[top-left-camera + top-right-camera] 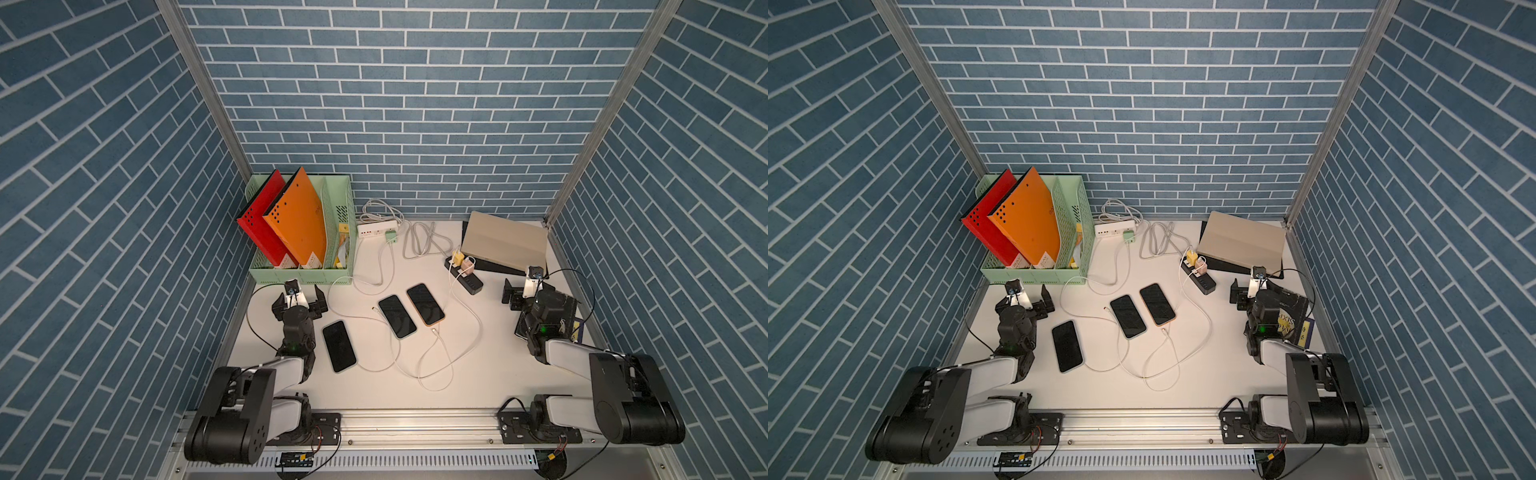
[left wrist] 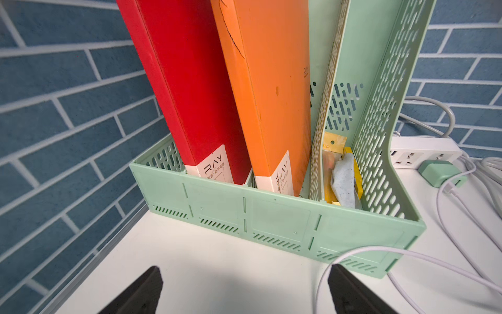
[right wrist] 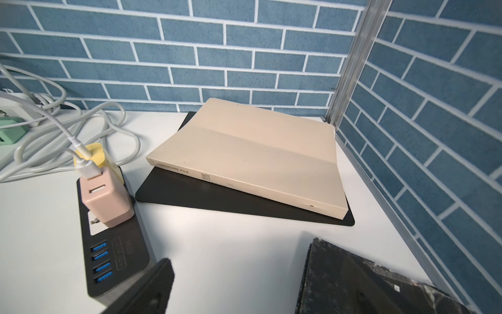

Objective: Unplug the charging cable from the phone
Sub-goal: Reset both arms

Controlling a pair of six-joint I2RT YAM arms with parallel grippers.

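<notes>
The phone (image 1: 339, 346) nearest the left arm lies flat and face-up on the counter (image 1: 478, 386), and a white charging cable (image 1: 376, 370) curves up to its near short end. The joint is too small to confirm, but this looks like the one that is plugged in. The middle phone (image 1: 397, 316) and the orange-cased phone (image 1: 425, 304) each have a loose connector lying close by: one tip (image 1: 374, 308) just off the middle phone's far corner, one plug (image 1: 434, 331) just past the orange one's near end.

The left gripper (image 1: 300, 305) hangs just beyond the phone's far end, facing the green file rack (image 2: 271, 217), its jaws spread wide and empty (a stray cable crosses beneath one finger in the wrist view). The right gripper (image 1: 524, 296) is well apart, above a dark book (image 1: 1292, 320) near the black power strip (image 3: 114, 244). It is also wide open and carries nothing.

To do this well, I would have one gripper press down on the phone's body, since it will likely skate on the smooth counter. The other should pinch the plug's hard shell, not the cord. Pull straight out along the phone's long axis and low to the counter (twisting risks the port). The tangled loops between the phones could snag an approaching finger, so come in from the near side.
</notes>
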